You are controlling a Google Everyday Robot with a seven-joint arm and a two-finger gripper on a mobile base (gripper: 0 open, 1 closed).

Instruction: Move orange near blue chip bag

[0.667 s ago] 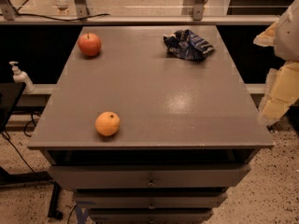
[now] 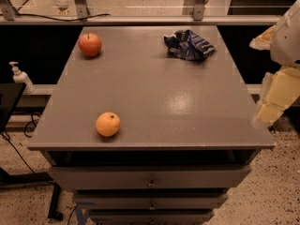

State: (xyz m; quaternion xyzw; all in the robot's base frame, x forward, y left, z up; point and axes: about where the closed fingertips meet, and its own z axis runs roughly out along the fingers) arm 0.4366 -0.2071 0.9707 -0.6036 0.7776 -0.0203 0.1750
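Orange point(image 2: 108, 124) sits on the grey table point(image 2: 164, 97) at the front-left, close to the front edge, with bare top all round it. Blue chip bag point(image 2: 189, 44) lies crumpled at the far right, well apart from the orange on a diagonal across the top, with its longer side running roughly left to right. Red apple point(image 2: 89, 44) at far left, level with the bag; not my target. My gripper point(image 2: 274, 102) hangs off the table's right side, beyond the edge and about mid-depth, angled down and inward, carrying nothing. Open or closed: open. The orange therefore lies to my left and slightly nearer the front, across nearly the full table width. Being round, it sets no preferred approach angle. Judgement: the reach has just begun. The first move is a long leftward sweep over the top, then a descent on the fruit.
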